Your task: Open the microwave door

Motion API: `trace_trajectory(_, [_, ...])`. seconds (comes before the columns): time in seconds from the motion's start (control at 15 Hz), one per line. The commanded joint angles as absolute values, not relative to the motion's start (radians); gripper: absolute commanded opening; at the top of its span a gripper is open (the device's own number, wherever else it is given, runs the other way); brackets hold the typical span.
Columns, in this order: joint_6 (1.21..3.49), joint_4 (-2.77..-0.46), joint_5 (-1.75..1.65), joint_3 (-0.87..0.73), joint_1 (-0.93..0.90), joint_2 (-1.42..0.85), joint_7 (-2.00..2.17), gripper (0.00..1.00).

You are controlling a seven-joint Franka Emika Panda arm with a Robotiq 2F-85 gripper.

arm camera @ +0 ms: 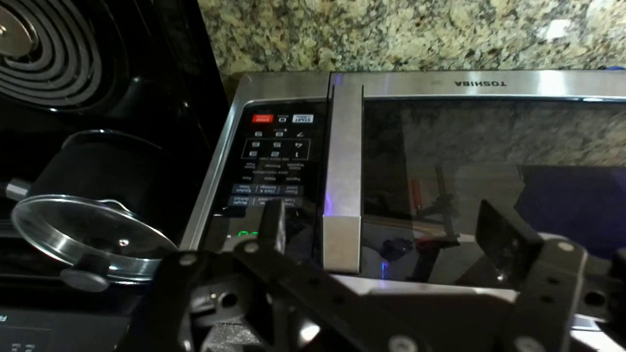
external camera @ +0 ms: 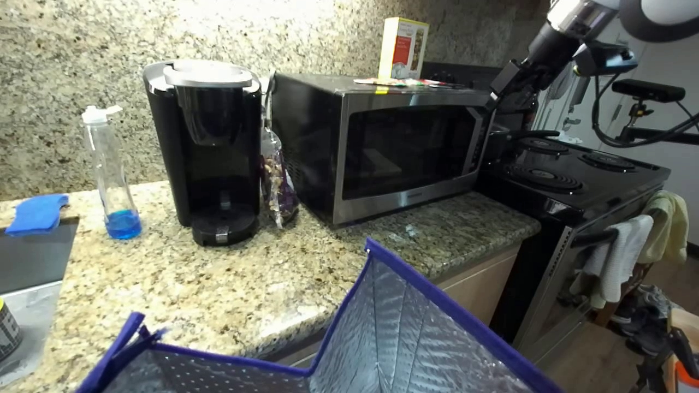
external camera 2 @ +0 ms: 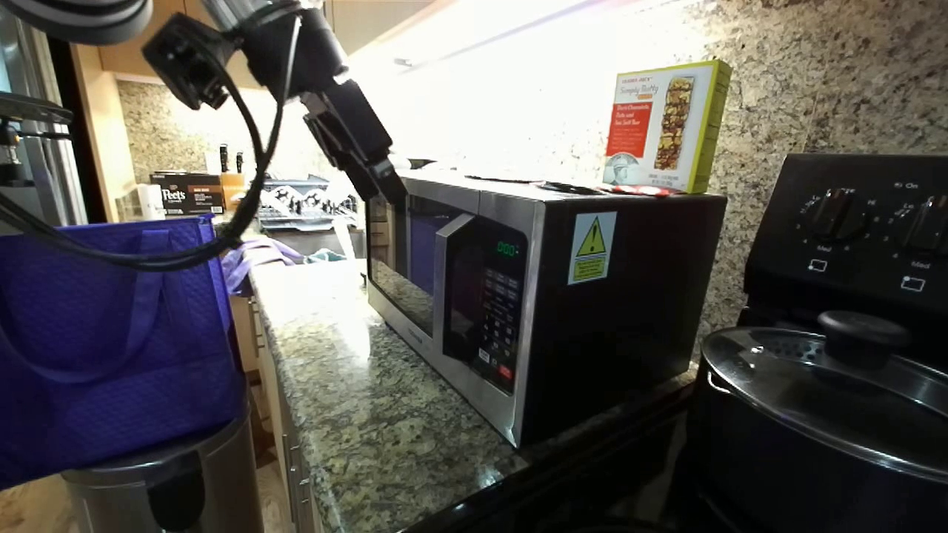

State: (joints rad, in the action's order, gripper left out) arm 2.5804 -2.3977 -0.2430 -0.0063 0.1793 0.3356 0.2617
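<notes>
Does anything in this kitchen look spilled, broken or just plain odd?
I see nothing spilled or broken. The oddest sight is the purple bag: in an exterior view it seems perched on a metal bin, an unusual resting place. Less strange, a snack box stands on top of the microwave.

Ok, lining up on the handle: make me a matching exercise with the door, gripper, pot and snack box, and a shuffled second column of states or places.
Column one
1. door
2. gripper
3. pot
4. snack box

Column two
A. open
B. on top of the microwave
C. shut
D. covered with a lid

Pairs: 1-C, 2-A, 3-D, 4-B
</notes>
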Motion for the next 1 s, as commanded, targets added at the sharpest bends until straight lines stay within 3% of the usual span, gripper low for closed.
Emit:
trace_trajectory(0.0, [2.666, -2.327, -0.245, -0.038, 0.179, 0.223, 0.174, 1.0])
trace_trajectory(0.33, [2.74, -2.279, -0.15, -0.088, 0.141, 0.121, 0.073, 1.0])
trace_trajectory(0.47, [2.774, -2.269, -0.07, -0.103, 0.115, 0.095, 0.008, 0.73])
trace_trajectory(0.93, [2.776, -2.24, 0.041, -0.126, 0.099, 0.068, -0.136, 0.27])
